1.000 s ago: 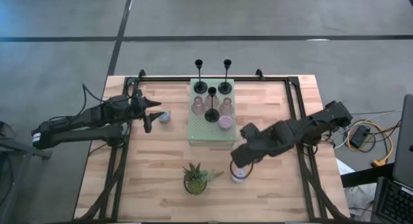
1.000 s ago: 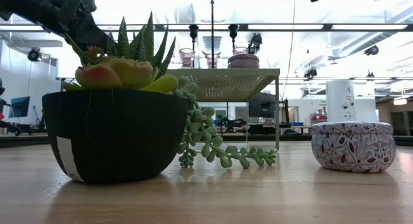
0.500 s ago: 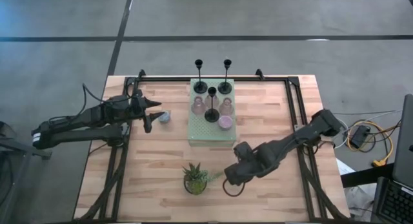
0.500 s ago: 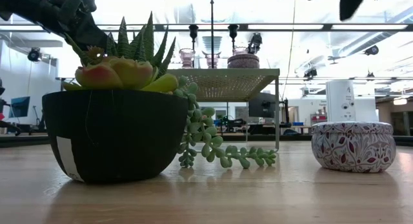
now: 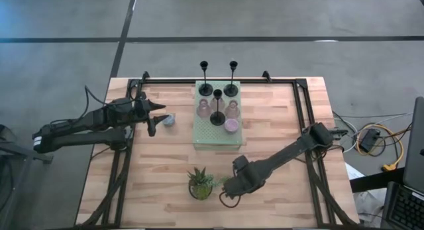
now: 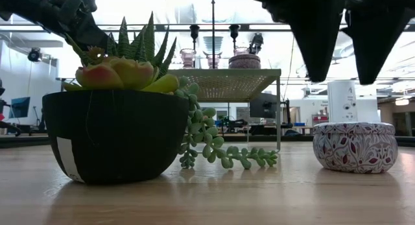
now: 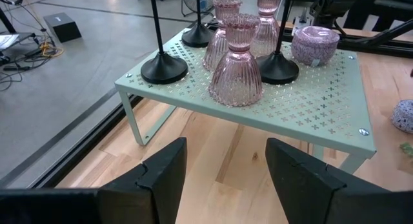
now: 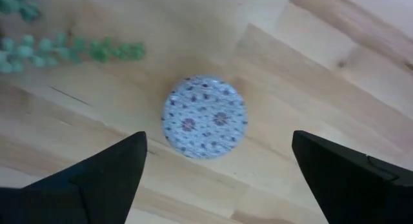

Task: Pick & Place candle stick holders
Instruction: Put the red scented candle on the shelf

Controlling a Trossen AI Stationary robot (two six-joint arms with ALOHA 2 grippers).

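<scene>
Patterned cup (image 8: 205, 116) between open right tool (image 8: 216, 175) fingers

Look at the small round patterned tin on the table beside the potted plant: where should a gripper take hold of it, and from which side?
Grip the patterned tin across its low round side wall, coming straight down from above. It sits upright and squat on the table, with bare wood all round. The right gripper already hangs open over it, a finger on either side.

The right gripper (image 6: 343, 69) hangs directly above the round patterned tin (image 8: 205, 117), the potted plant (image 5: 201, 183) just beside it, the shelf rack (image 5: 199, 140) of candle stick holders (image 5: 217, 115) beyond
</scene>
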